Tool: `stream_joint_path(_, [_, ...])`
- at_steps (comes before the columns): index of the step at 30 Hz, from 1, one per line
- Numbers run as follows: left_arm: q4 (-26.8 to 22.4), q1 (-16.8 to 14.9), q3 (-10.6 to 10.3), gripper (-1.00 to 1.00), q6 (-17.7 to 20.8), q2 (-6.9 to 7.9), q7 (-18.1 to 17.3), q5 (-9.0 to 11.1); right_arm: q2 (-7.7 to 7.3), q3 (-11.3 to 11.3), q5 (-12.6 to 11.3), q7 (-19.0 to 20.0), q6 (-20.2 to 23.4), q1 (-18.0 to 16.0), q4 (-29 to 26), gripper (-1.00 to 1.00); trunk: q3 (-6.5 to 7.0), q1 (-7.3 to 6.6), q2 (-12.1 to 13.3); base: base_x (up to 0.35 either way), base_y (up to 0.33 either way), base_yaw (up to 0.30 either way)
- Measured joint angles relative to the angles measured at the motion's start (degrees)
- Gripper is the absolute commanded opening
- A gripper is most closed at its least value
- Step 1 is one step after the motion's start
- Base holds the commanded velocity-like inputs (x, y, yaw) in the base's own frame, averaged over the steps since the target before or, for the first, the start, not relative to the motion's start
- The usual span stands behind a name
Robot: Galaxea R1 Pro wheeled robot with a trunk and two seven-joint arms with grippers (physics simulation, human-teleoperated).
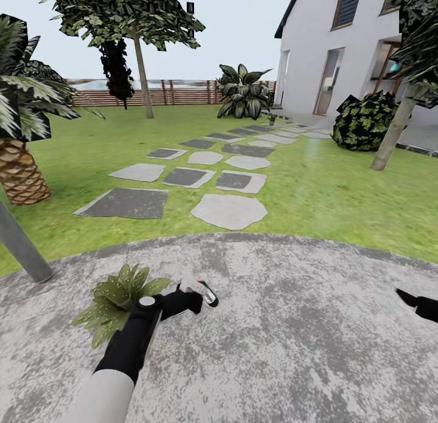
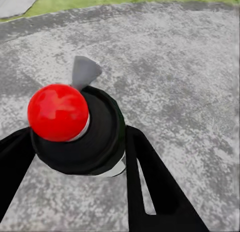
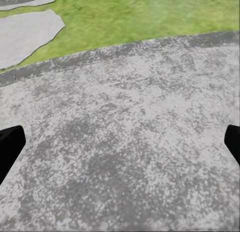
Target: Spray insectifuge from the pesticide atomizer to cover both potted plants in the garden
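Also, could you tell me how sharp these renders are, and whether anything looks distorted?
Head view: wide-angle bend curves the gravel patio edge; flat light, no strong shadows. Left wrist view: the pesticide atomizer looms soft and oversized between the fingers. Right wrist view: gravel mottled, slightly blurry.

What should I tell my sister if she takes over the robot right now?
Left gripper: shut on the pesticide atomizer, held over the gravel patio.
Right gripper: open, holding nothing, above bare gravel.
One potted plant sits just beside the left arm.
Done: atomizer picked up.
Left: no spray is visible, so spray this plant fully, then find the second potted plant and cover it too.
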Motion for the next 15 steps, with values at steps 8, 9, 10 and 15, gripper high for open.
stream_joint_path(8, [-1.76, 0.06, -0.37, -1.0, 0.38, 0.0, -4.49, 6.84, 0.0, -0.07, 0.28, -0.8, 0.12, 0.0, -0.48, 1.0, 0.0, -0.01, 0.0, 0.055, -0.028, 0.0])
stream_joint_path(9, [-1.74, 0.07, -0.38, -1.0, 0.37, 0.01, -4.58, 6.91, 0.0, -0.08, 0.29, -0.84, 0.13, 0.0, -0.5, 1.0, 0.0, -0.02, 0.0, 0.263, -0.134, 0.0])
stream_joint_path(10, [-1.73, 0.08, -0.37, -1.0, 0.37, 0.01, -4.61, 6.91, 0.0, -0.08, 0.29, -0.86, 0.12, 0.0, -0.51, 1.0, 0.0, -0.02, 0.0, 0.289, -0.148, 0.0])
stream_joint_path(15, [-1.69, 0.08, -0.36, -1.0, 0.37, 0.01, -4.67, 6.91, 0.0, -0.14, 0.44, -1.14, -0.13, 0.0, -0.33, 1.0, 0.0, -0.03, 0.0, 0.31, -0.159, 0.0])
